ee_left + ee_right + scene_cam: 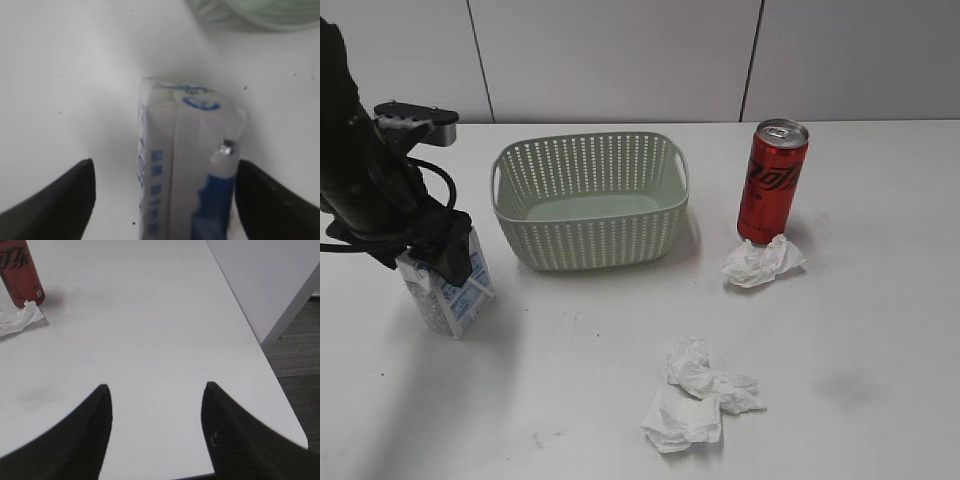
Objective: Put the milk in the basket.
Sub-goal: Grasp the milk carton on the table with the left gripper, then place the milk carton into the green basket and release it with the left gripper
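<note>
The milk (450, 295), a small white and blue carton, stands slightly tilted on the white table at the left, in front of and left of the basket. My left gripper (435, 255) is open and straddles the carton's top. In the left wrist view the milk (185, 165) sits between the jaws of the left gripper (165, 161); the right jaw is against it and the left jaw is apart from it. The pale green basket (590, 215) stands empty at the middle back; its rim shows in the left wrist view (250, 15). My right gripper (155, 385) is open and empty over bare table.
A tall red soda can (772, 180) stands right of the basket with a crumpled tissue (762, 262) at its foot; both show in the right wrist view, the can (20, 275) and the tissue (17, 320). Another crumpled tissue (695, 400) lies front centre. The table's right edge (270, 370) is near the right gripper.
</note>
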Controlling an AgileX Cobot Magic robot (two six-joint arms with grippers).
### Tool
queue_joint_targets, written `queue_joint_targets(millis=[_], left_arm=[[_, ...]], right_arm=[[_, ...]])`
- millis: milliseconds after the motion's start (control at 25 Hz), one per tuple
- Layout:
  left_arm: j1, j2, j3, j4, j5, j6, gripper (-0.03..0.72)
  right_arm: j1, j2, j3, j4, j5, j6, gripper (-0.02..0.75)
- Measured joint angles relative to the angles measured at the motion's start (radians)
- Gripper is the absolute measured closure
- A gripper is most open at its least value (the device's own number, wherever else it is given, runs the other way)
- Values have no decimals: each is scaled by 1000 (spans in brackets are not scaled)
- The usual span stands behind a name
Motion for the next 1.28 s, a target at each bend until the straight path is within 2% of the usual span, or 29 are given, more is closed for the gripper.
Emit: queue_joint_targets(millis=[240,360,440,640,840,1000,1120,1280], left_arm=[[0,33,0,0,-57,0,76],[0,55,0,0,-62,0,129],[0,66,0,-3,-62,0,182],[-1,70,-1,-6,-66,0,371],[-1,61,-1,9,-29,0,372],[-1,25,-37,43,99,0,372],[-1,-13,-125,53,194,0,372],[-1,-40,-317,51,279,0,372]], right_arm=[[0,0,0,0,0,0,289],[0,0,0,0,0,0,289],[0,0,0,0,0,0,289],[0,0,0,0,0,0,289],[0,0,0,0,0,0,289],[0,0,0,0,0,0,289],[0,0,0,0,0,0,289],[0,0,0,0,0,0,289]])
